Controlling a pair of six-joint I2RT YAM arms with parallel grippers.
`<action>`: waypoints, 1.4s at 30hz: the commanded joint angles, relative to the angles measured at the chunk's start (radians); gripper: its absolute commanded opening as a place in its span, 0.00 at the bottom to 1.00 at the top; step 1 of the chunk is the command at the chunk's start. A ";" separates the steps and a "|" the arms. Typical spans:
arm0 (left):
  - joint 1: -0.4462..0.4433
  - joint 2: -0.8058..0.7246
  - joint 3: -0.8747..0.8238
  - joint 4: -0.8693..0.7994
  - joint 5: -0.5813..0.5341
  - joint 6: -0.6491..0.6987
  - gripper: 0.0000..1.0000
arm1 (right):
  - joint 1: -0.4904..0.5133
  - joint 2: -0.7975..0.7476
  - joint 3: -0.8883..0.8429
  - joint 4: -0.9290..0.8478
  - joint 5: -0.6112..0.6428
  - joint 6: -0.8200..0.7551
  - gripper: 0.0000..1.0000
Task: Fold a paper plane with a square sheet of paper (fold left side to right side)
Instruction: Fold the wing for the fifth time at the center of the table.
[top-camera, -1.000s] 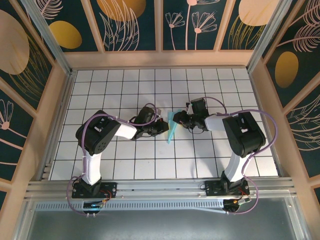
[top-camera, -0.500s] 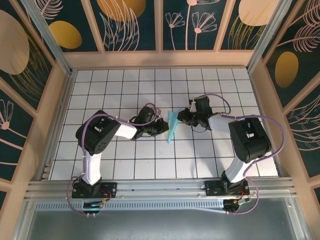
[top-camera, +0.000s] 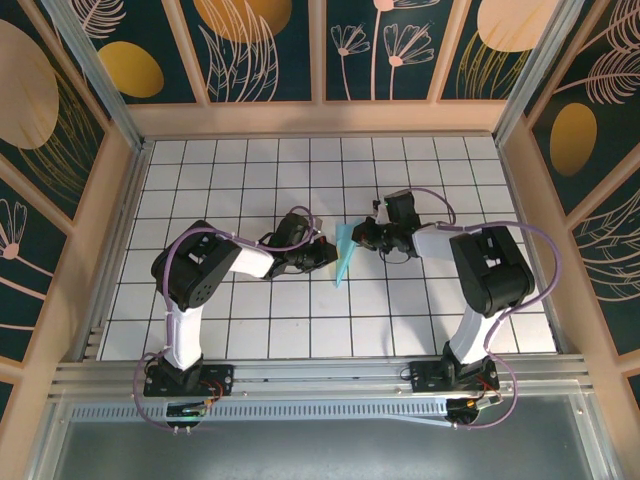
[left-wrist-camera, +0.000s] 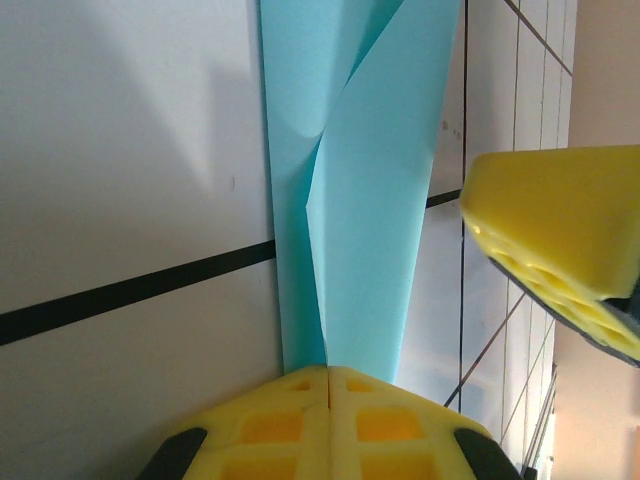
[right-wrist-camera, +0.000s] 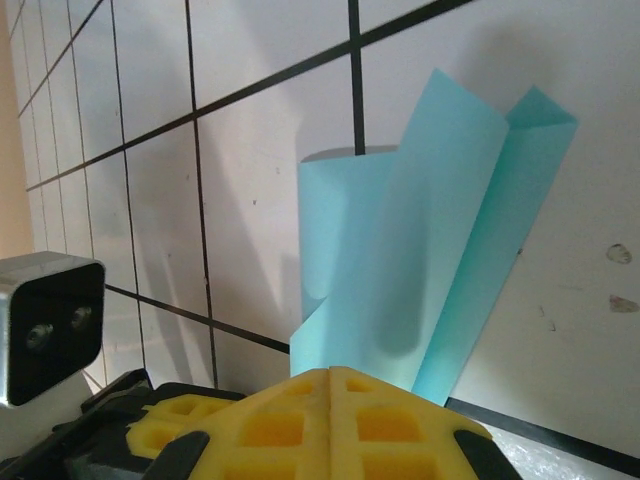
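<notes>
The light-blue paper plane (top-camera: 342, 256) lies mid-surface (top-camera: 250, 160) between the 2 arms. It is a slim, half-creased strip with 1 flap standing loose. The left claw (top-camera: 328, 256) is closed on its left side, pads together with the paper (left-wrist-camera: 370, 200) emerging between them (left-wrist-camera: 330, 385), probably to anchor it against sliding. The right claw (top-camera: 357, 238), pads pressed tight (right-wrist-camera: 330, 385), appears to pinch the opposite side (right-wrist-camera: 420, 250), likely to guide the fold. Both forearms angle inward, wrists low, claws facing each other across the paper.
</notes>
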 joint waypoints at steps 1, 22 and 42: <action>0.011 0.070 -0.008 -0.129 -0.130 0.039 0.00 | 0.009 0.021 0.026 0.014 -0.014 -0.005 0.00; 0.011 0.079 -0.005 -0.143 -0.135 0.036 0.00 | 0.018 0.055 0.034 -0.026 0.030 -0.032 0.00; 0.010 0.080 -0.007 -0.137 -0.130 0.032 0.00 | 0.019 0.096 0.034 -0.086 0.058 -0.052 0.00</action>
